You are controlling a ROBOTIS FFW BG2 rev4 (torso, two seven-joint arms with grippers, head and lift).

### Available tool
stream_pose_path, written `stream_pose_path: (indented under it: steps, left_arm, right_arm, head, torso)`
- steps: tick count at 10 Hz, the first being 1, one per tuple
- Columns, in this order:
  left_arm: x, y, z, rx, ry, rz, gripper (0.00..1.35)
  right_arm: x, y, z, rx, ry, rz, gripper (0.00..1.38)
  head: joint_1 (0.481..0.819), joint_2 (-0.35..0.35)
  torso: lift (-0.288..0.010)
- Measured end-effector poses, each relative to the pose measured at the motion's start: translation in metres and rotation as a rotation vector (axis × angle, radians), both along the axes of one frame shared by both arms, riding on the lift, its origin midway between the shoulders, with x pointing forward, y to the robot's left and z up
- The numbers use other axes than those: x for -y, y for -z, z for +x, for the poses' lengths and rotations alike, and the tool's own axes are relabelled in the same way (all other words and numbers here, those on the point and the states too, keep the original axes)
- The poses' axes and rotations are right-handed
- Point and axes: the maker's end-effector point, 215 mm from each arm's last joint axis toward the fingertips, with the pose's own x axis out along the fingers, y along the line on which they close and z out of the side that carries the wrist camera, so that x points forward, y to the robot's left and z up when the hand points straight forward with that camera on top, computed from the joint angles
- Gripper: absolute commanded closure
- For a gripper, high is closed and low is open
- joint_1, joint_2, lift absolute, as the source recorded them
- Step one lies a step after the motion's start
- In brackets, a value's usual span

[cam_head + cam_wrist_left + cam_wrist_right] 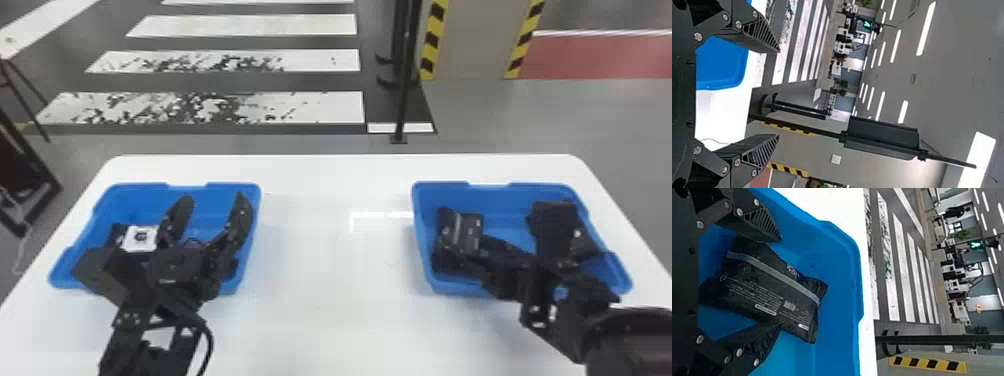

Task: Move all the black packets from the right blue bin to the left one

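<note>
Nearest my right wrist camera, the black right gripper with two flat fingers (781, 282) is spread wide inside the right blue plastic bin (856, 286), and I read it as not gripping yet. The packet, a soft, glossy black pouch with a grey stripe and pale print (770, 290), lies flat on the bin's floor, towards the bin's left side, within the span of the fingers. I judge the step in hand to be the pickup.

The pouch lies askew to my fingers, and one fingertip overlaps its edge, so I'd turn the wrist a little until both fingers straddle its narrower width. Then I'd sink until the pads sit beside its edges and close slowly; it should bulge and fold, so a shallow pinch could let it slip. I'd lift straight up and clear the bin's rim before swinging left.

A bulky dark shape (552, 220) towards the bin's right side may be another packet; I can't tell. Across the white table (340, 250), left of that bin, my left gripper (214, 200) hangs empty and parted over the left blue bin (130, 192), so I'd want it moved aside before the drop.
</note>
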Motion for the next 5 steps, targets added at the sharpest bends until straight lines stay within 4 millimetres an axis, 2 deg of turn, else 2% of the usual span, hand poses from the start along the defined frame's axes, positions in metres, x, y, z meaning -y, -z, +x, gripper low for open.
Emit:
stream_pose_path:
  steps: [1,2,3,5]
  left_arm:
    - [0.0,0.0,0.0,0.0,0.0,0.0,0.31]
    - [0.0,0.0,0.0,0.0,0.0,-0.001,0.31]
    - [0.0,0.0,0.0,0.0,-0.001,-0.002,0.31]
    - [0.001,0.0,0.001,0.002,0.002,-0.004,0.31]
  right_arm:
    - [-0.003,0.004,-0.002,-0.015,-0.004,0.016,0.73]
    - [-0.008,0.007,-0.006,-0.036,-0.012,0.026,0.99]
    - [-0.013,0.007,-0.009,-0.048,-0.022,0.037,1.12]
    - [-0.024,0.0,-0.012,-0.05,-0.037,0.065,1.15]
  head:
    - [0.695,0.036]
    - [0.695,0.041]
    - [0.695,0.048]
    - [0.695,0.06]
  torso:
    - [-0.168]
    - [-0.168]
    - [-0.168]
    - [-0.168]
